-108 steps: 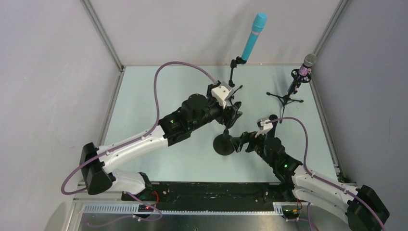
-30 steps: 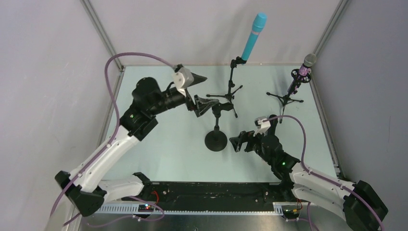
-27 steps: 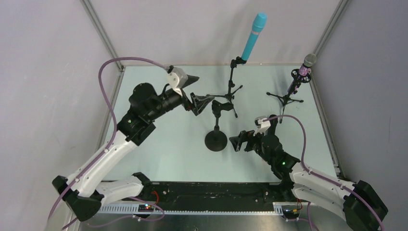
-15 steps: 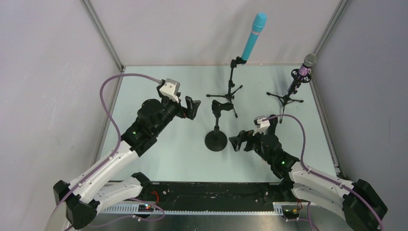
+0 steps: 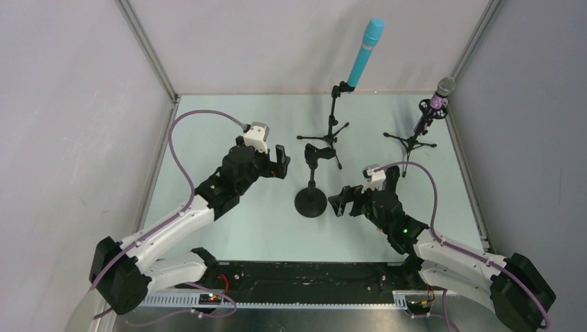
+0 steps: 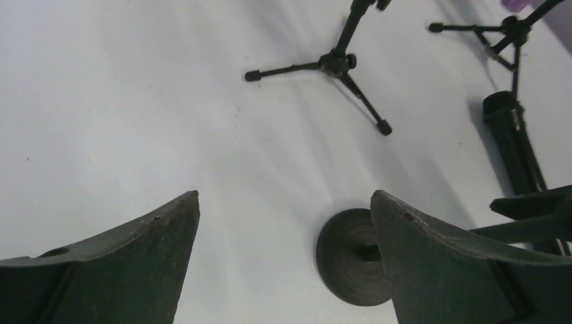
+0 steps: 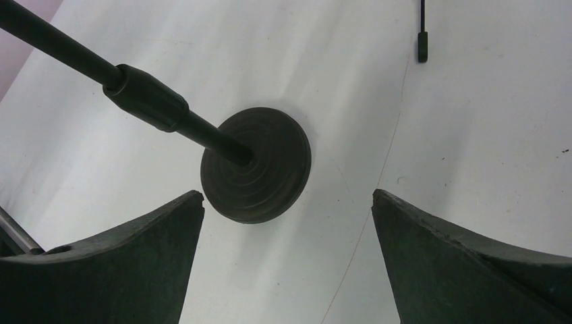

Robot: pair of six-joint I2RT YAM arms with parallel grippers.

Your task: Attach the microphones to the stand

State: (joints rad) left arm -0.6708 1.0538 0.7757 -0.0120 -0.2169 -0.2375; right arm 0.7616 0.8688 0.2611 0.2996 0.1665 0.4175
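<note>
Items on the table (image 5: 208, 131), as seen from the near side:

1. Turquoise mic (image 5: 365, 53). Clipped at the top of the centre tripod (image 5: 333, 133) near the back edge. It is tilted, with its head up and to the right.
2. Purple mic (image 5: 435, 102). Seated in the right tripod (image 5: 413, 142) at the back right corner, silver head uppermost. It stands well apart from both arms.
3. Round-base stand (image 5: 311, 203). Upright in the middle of the table, in front of the centre tripod. It has a black clip (image 5: 315, 152) at its top and a thick collar (image 7: 145, 98) partway along the pole (image 7: 57, 44).
4. Left gripper (image 5: 281, 163). Jaws spread wide, holding nothing. It hangs above the table just left of the clip and is not touching it. In its wrist view the fingers (image 6: 128, 260) frame bare table, with the stand's disc foot partly behind the right one.
5. Right gripper (image 5: 338, 205). Jaws spread wide, holding nothing. It sits low, just right of the stand's foot. In its wrist view the fingers (image 7: 465, 270) are well apart, and the disc and slanting pole lie beyond the gap, towards the left finger. I cannot tell whether there is any contact with the foot.
</note>
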